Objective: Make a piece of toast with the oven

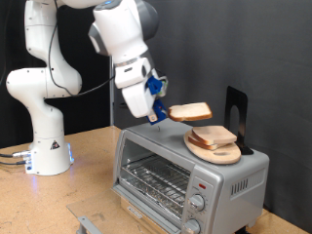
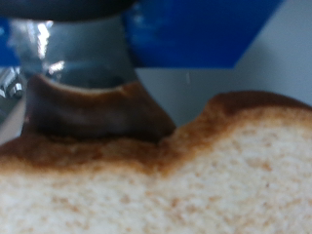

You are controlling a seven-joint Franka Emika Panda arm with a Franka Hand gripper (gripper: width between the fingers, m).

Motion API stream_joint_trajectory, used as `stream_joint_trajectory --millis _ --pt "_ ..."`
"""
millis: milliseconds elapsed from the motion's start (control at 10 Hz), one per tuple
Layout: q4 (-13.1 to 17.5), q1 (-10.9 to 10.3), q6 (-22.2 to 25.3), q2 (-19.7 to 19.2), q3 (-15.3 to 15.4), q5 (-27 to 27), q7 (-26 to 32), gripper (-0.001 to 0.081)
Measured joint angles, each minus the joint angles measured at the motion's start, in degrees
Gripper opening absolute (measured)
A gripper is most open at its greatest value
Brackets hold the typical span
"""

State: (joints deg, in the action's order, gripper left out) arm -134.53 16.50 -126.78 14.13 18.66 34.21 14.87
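Note:
My gripper hangs above the top of the silver oven, shut on a piece of toast that it holds level in the air by one edge. In the wrist view the piece of toast fills the lower half, pale crumb with a brown crust, and a dark finger presses on its edge. More slices lie stacked on a round wooden board on top of the oven, just below and to the exterior view's right of the held slice. The oven's glass door is open, with the wire rack visible inside.
A black stand rises behind the board on the oven's top. Two round knobs sit at the oven's front right. The robot's white base stands on the wooden table at the exterior view's left.

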Motion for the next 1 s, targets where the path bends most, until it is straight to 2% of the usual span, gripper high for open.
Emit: stream_joint_trajectory --millis 600,1000 --pt "-5.9 2.4 5.1 6.9 -9.1 0.0 9.4 0.0389" --pt "-7.6 2.5 4.8 7.4 -9.4 0.1 10.3 0.0390"
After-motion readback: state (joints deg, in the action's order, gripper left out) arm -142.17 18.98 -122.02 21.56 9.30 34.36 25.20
